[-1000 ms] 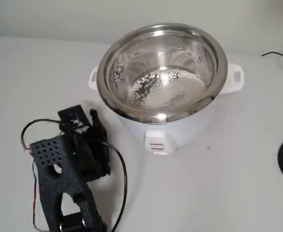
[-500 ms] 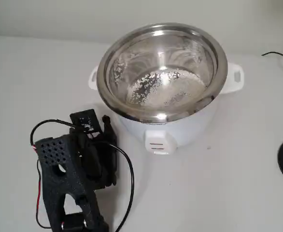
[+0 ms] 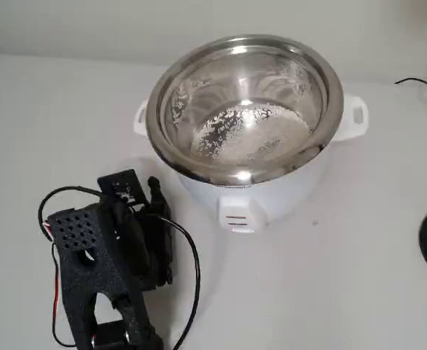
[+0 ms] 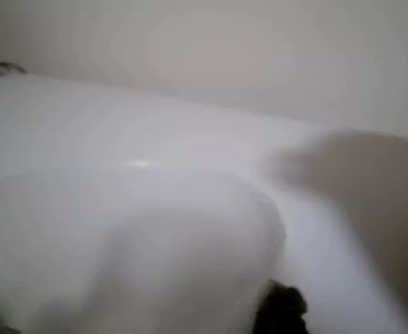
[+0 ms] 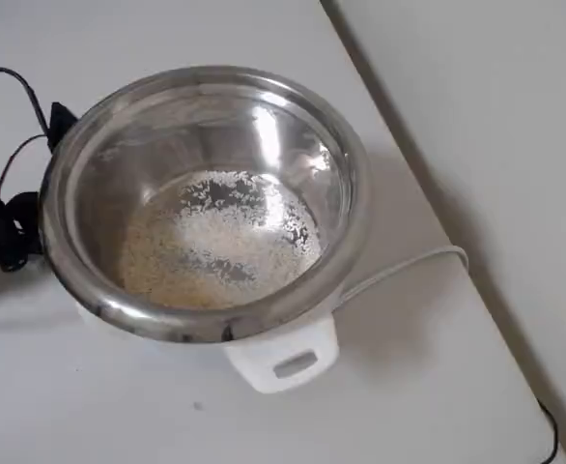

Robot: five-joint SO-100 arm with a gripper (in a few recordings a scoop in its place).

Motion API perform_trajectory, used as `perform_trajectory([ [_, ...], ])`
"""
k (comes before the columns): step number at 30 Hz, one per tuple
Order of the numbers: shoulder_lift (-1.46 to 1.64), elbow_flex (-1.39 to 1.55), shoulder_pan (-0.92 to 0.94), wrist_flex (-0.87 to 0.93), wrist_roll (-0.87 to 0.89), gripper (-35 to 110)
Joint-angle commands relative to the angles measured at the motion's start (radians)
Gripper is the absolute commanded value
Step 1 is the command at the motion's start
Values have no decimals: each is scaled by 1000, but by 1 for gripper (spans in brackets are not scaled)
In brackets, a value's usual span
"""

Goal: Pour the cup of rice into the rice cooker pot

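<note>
Inside rice cooker pot [image 3: 323,87]: rice [image 3: 253,135].

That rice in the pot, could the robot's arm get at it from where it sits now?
Probably yes. The pot stands open with no lid, the rice lies bare on its bottom, and the arm sits right beside the cooker, though it would have to clear the high rim.

We see the rice cooker pot [image 3: 244,80] as polished stainless steel, mirror-glossy, with bright highlights on its wide rim in both the fixed and overhead views. The rice [image 5: 215,246] looks matt white and grainy against the shiny bottom. We read the cooker body [image 3: 286,193] as smooth white plastic with a soft sheen. The arm [image 3: 104,251] is black plastic, matt and rough-textured, with a perforated patch. The table [image 3: 345,292] is a smooth, matt white surface. The power cord [image 5: 399,266] looks like smooth white plastic.
</note>
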Motion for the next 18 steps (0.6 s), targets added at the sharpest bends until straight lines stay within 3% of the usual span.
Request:
perform_trajectory([
  [1, -2, -35, -6, -44, 26, 43],
  [6, -40, -60, -3, -63, 12, 55],
  [18, 81, -74, 15, 26, -60, 56],
])
